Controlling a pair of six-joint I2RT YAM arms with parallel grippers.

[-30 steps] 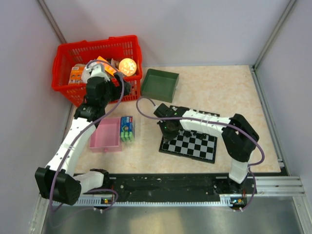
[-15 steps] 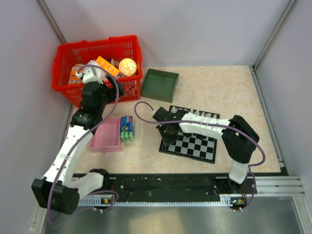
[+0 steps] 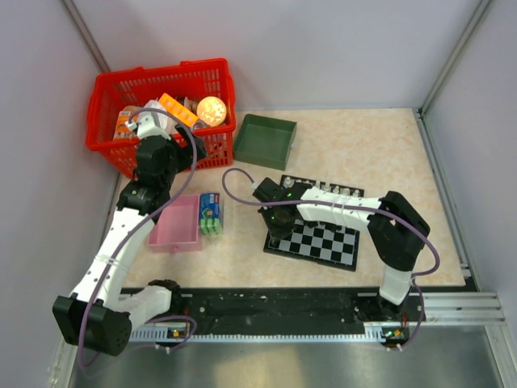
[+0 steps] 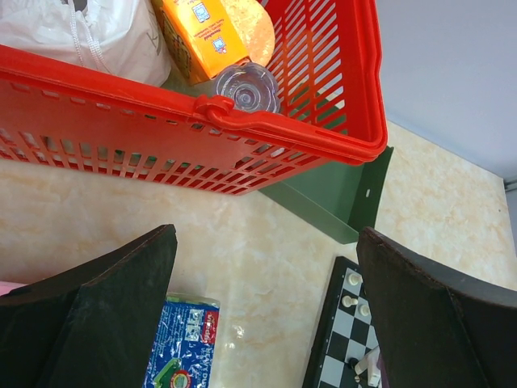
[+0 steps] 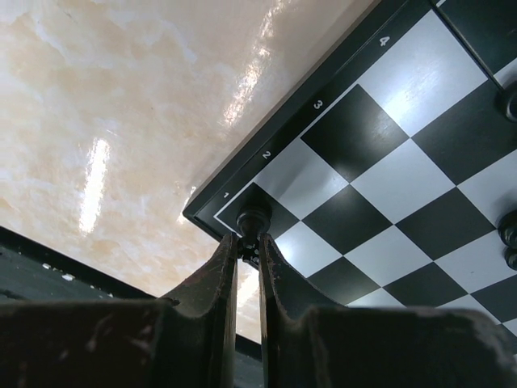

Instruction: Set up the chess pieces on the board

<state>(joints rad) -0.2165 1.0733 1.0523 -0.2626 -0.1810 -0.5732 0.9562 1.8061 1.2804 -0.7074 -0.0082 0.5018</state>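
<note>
Both arms have shifted over the last second. The left arm has drawn back to the left. The right arm has reached a little nearer along the board, and neither has visibly moved in the last half of that second.

The right gripper is clenched, its two fingers almost together, pinching a black chess piece. The piece sits at the fingertips, its rounded top showing just beyond them. It is over the dark corner square beside the printed 1, at the board's near left corner. From the wrist view I cannot tell whether its base rests on the square or hangs just above it.

Other black pieces stand farther along the board, at the right edge of that view. White pieces line the board's far edge.

The board lies flat on the table, nearer than the green tray and to the right of the pink tray. A blue-and-green packet lies between the pink tray and the board.

The left gripper is released, its jaws spread wide and holding nothing. It hangs over bare table just in front of the red basket, well apart from the board, whose far left corner shows at the bottom of the left wrist view.
</note>
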